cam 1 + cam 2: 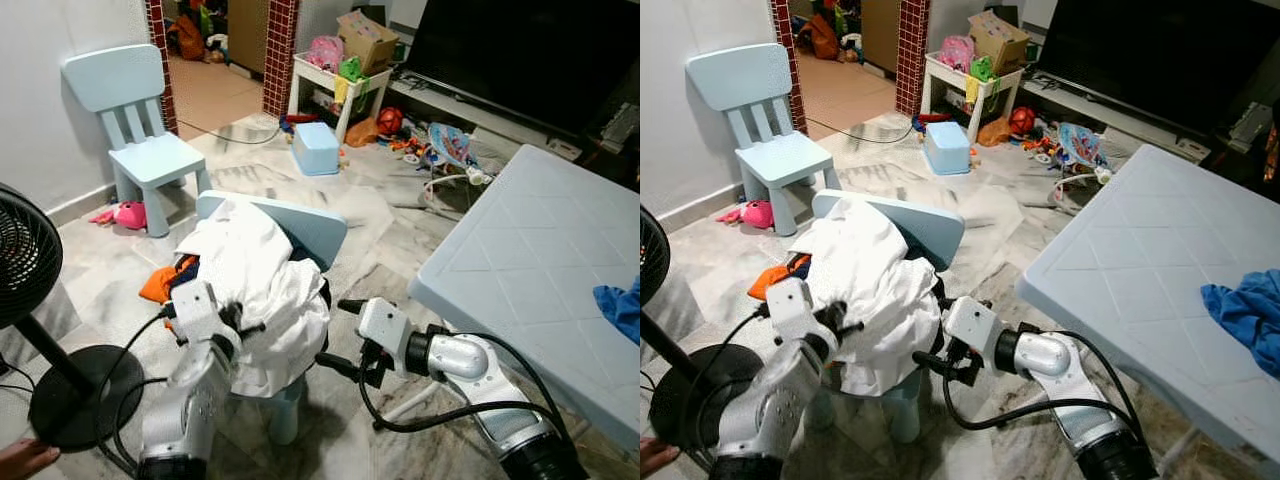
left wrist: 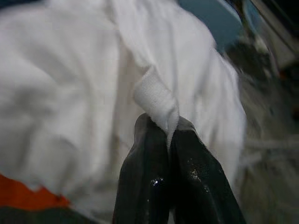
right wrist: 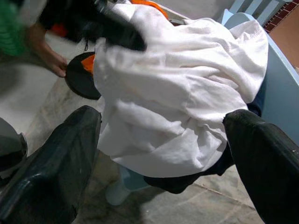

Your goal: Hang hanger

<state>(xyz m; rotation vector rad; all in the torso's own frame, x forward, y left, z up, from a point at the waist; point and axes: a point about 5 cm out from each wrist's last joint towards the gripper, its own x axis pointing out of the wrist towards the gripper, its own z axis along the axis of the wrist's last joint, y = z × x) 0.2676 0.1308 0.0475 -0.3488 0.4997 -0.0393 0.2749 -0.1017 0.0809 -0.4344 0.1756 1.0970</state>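
Left gripper [image 2: 170, 140]: fingers pressed together on a fold of the white garment [image 1: 255, 290], at lower centre-left of the head views, presumably to lift it off the heap. Right gripper [image 1: 340, 335]: fingers spread wide, poised just beside the garment's lower edge, likely to take a second hold. The garment tops a pile of clothes on a small pale-blue chair [image 1: 315, 228]. No hanger can be made out. A person's foot [image 1: 22, 458] rests at the fan base [image 1: 80, 395], lower left.
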